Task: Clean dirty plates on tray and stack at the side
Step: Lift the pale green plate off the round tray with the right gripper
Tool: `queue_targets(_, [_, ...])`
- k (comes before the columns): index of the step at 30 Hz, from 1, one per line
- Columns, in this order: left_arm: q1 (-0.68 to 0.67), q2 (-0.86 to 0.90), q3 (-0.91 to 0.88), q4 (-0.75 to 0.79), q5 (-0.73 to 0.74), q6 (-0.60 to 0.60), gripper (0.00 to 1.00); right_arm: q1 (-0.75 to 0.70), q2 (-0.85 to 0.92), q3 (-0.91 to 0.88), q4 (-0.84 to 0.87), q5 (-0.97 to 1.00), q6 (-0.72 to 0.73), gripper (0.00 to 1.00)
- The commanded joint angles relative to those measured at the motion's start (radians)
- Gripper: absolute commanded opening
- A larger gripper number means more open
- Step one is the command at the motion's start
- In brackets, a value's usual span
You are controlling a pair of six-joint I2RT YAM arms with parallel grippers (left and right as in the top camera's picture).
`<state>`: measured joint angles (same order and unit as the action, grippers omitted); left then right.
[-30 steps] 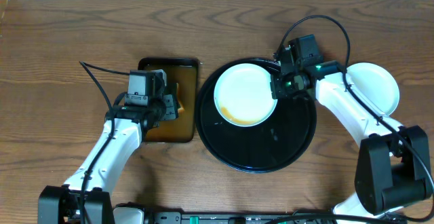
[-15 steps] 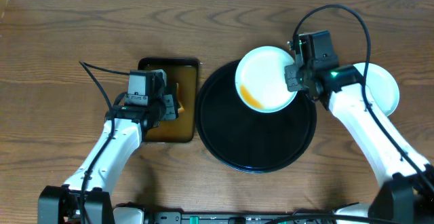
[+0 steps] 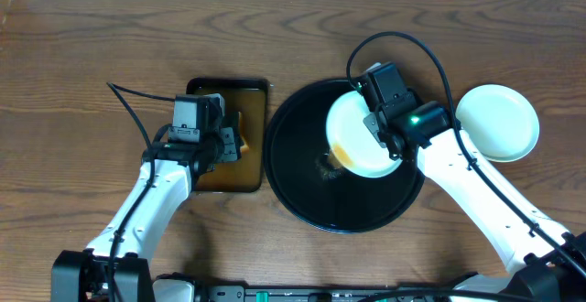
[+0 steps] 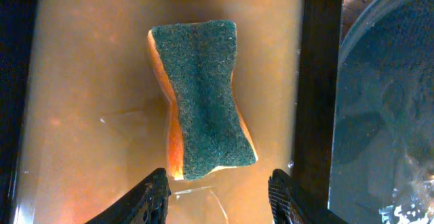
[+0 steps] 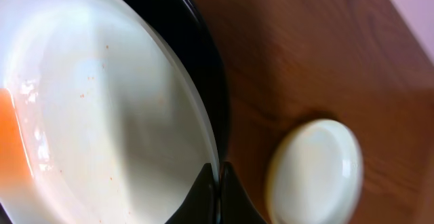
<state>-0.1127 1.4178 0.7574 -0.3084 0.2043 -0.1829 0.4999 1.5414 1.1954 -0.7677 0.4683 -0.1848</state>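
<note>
A dirty white plate (image 3: 359,135) with an orange smear is held tilted over the round black tray (image 3: 311,188); my right gripper (image 3: 380,133) is shut on its rim. The right wrist view shows the jaws (image 5: 218,176) pinching the plate (image 5: 95,115) edge. A clean white plate (image 3: 499,122) lies on the table to the right; it also shows in the right wrist view (image 5: 315,170). My left gripper (image 3: 229,142) is open above a green-topped orange sponge (image 4: 200,102) lying in the rectangular brown-water tray (image 3: 220,181); the open fingers (image 4: 217,200) are a little above the sponge.
Some residue lies on the round tray (image 3: 330,167) under the plate. The round tray's edge (image 4: 380,102) shows beside the sponge tray. Bare wooden table surrounds both trays.
The right gripper has carried the dirty plate from the tray's upper middle out toward the right and up, now tilted over the tray. The left arm has not moved.
</note>
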Motion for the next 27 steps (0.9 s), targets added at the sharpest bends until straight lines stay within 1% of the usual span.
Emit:
queue_targets(1, [0.004, 0.006, -0.008, -0.001, 0.005, -0.005, 0.49, 0.005, -0.019, 0.002, -0.037, 0.092, -0.072, 0.01])
queue_targets(4, [0.004, 0.006, -0.008, -0.001, 0.005, -0.005, 0.49, 0.005, -0.019, 0.002, -0.060, 0.093, -0.071, 0.01])
queue_targets(9, [0.004, 0.006, -0.008, -0.001, 0.005, -0.005, 0.49, 0.003, -0.019, 0.002, 0.017, 0.139, 0.001, 0.01])
queue_targets(14, [0.004, 0.006, -0.008, -0.001, 0.005, -0.005, 0.49, 0.020, -0.019, 0.002, 0.049, 0.001, 0.003, 0.01])
queue_targets(15, [0.004, 0.006, -0.008, -0.001, 0.005, -0.005, 0.49, 0.021, -0.019, 0.002, 0.046, -0.001, 0.004, 0.01])
queue_targets(18, [0.004, 0.006, -0.008, -0.001, 0.005, -0.005, 0.49, 0.010, -0.019, 0.002, 0.045, 0.076, 0.039, 0.01])
queue_targets(27, [0.004, 0.006, -0.008, -0.001, 0.005, -0.005, 0.49, -0.003, -0.019, 0.002, 0.101, 0.080, 0.058, 0.01])
